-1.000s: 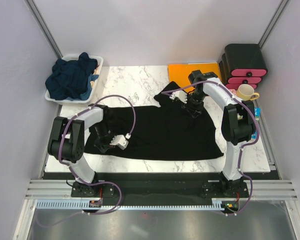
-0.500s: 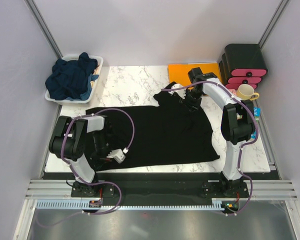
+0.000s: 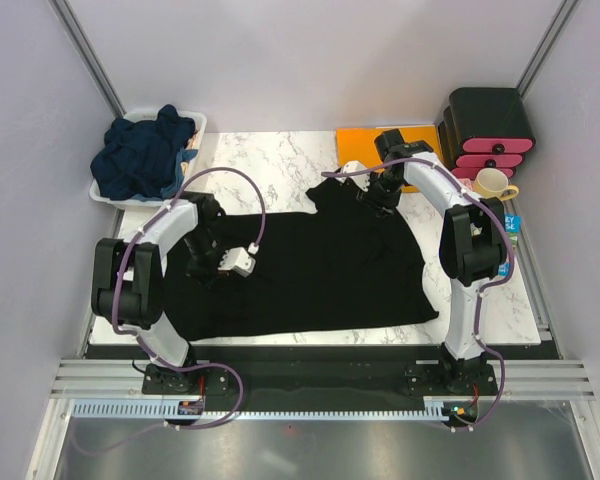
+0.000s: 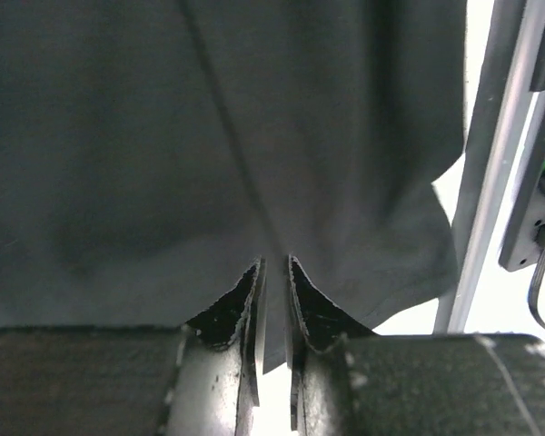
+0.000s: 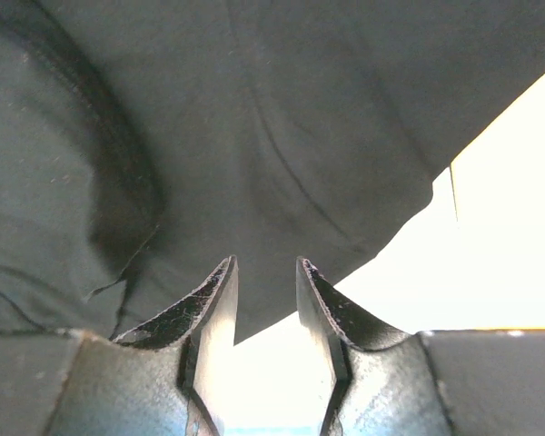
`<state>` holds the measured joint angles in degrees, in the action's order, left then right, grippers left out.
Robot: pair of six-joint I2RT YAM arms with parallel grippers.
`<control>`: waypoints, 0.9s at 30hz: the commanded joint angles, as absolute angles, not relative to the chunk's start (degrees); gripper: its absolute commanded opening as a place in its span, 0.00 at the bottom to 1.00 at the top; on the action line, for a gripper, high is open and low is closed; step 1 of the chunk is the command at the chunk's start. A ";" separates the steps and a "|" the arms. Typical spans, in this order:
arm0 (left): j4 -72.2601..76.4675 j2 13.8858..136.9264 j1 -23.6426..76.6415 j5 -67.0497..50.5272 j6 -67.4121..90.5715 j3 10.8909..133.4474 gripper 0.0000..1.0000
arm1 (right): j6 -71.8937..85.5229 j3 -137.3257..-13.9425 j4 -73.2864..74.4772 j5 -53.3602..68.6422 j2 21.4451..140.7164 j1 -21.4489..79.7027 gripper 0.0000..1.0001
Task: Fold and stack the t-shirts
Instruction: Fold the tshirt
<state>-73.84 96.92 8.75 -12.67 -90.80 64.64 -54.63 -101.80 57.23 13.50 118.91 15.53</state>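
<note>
The black t-shirt (image 3: 320, 275) lies spread on the table (image 3: 270, 165), and the navy t-shirts (image 3: 140, 150) sit in the basket (image 3: 130, 203). The left gripper (image 4: 273, 265) stands narrowly parted and the right gripper (image 5: 266, 263) wider, neither seemingly pinching cloth. We should smooth the sleeve, then take matching edges together so the fold lands square.

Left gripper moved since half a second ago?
Yes. The left gripper pulled away from the table's near edge, up-frame toward the white bin.

An orange sheet (image 3: 360, 142) is lying at the marble surface's (image 3: 270, 165) far edge, a cream mug (image 3: 492, 184) sitting beside black-and-pink drawers (image 3: 490, 125).
</note>
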 commanded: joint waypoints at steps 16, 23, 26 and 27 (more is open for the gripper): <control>-75.66 97.65 5.72 -16.42 -89.56 68.25 0.02 | -52.91 -102.75 52.83 13.18 118.12 15.03 0.41; -76.30 96.68 5.45 -22.32 -83.69 80.67 0.61 | -45.55 -105.37 48.43 11.87 120.93 14.68 0.54; -68.41 99.40 4.84 -19.00 -77.45 81.91 0.73 | -39.58 -111.24 47.55 9.85 126.89 14.24 0.58; -66.38 100.19 3.96 -18.11 -76.47 82.00 0.74 | -38.42 -112.92 47.64 9.76 128.31 14.06 0.58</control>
<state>-73.21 98.52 5.43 -18.63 -84.53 80.51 -46.72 -105.91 51.16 11.75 122.43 14.83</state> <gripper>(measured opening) 0.726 0.574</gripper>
